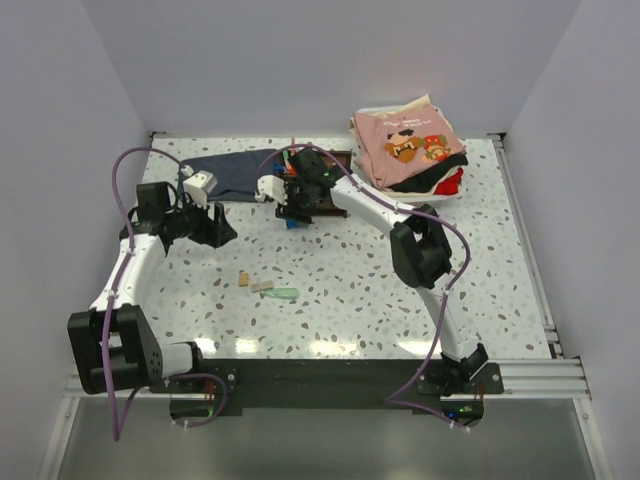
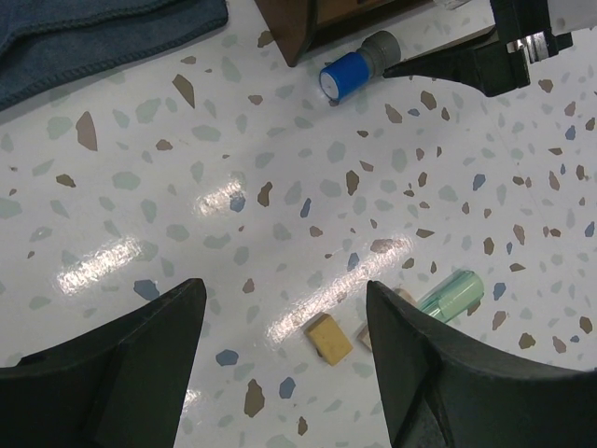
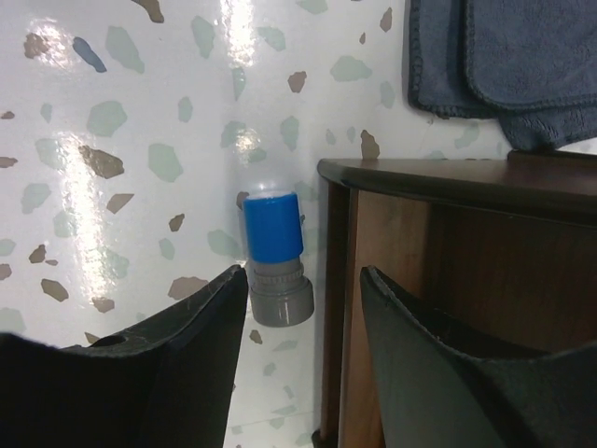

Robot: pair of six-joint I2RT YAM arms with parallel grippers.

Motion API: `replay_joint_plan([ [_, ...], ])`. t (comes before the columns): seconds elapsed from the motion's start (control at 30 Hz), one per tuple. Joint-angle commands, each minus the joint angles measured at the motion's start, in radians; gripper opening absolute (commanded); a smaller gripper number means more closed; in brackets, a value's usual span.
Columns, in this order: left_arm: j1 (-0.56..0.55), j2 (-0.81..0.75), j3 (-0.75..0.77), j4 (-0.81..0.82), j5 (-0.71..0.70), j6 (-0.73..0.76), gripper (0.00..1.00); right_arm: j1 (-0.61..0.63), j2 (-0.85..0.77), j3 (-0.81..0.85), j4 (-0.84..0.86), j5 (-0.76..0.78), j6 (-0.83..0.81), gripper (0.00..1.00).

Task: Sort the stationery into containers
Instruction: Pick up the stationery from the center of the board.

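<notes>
On the white speckled tabletop (image 1: 340, 290), seen from above, the dark brown wooden organiser (image 1: 335, 190) stands at the far middle, mostly hidden by the right arm. The right gripper (image 1: 297, 207) hangs at its left side, above the blue-capped bottle (image 1: 292, 222), which is only a blue speck here. A blocky tan eraser (image 1: 243, 279), a pale eraser (image 1: 262, 286) and a green tube (image 1: 284, 293) lie in a row nearer, well apart from the organiser. The left gripper (image 1: 218, 228) hovers to their left, near a soft dark blue cloth (image 1: 235, 170). Pink clothes (image 1: 405, 140) sit at the far right.

In the left wrist view, the left gripper's matte black fingers (image 2: 103, 373) stand wide apart over bare tabletop, holding nothing. The bottle lies on its side just beside the organiser's corner, which the top edge cuts off. A black fingertip of the right gripper points at its grey end; contact is unclear.

In the right wrist view, the right gripper's fingers (image 3: 466, 373) are spread and empty. The cylindrical bottle, with a smooth blue cap and ribbed grey base, rests beside the organiser's wall.
</notes>
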Motion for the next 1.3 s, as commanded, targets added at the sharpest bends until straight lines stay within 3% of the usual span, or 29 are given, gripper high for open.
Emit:
replay_joint_plan([
  [0.0,0.006,0.012,0.028,0.04,0.029,-0.011,0.74,0.002,0.005,0.049,0.038,-0.052,0.02,0.56],
  [0.6,0.006,0.045,0.027,0.065,0.044,-0.018,0.74,0.052,0.056,0.014,-0.028,-0.04,-0.02,0.56],
  [0.8,0.006,0.045,0.027,0.057,0.047,-0.015,0.74,0.055,0.07,0.014,-0.048,-0.023,-0.018,0.46],
  [1.07,0.006,0.055,0.027,0.066,0.061,-0.023,0.74,0.057,0.065,-0.046,-0.068,0.011,-0.017,0.49],
  [1.2,0.006,0.057,0.03,0.063,0.067,-0.027,0.74,0.057,0.045,-0.071,-0.059,-0.01,0.011,0.27],
  [1.27,0.006,0.054,0.03,0.065,0.072,-0.03,0.74,0.055,-0.015,-0.124,0.007,-0.033,0.056,0.22],
])
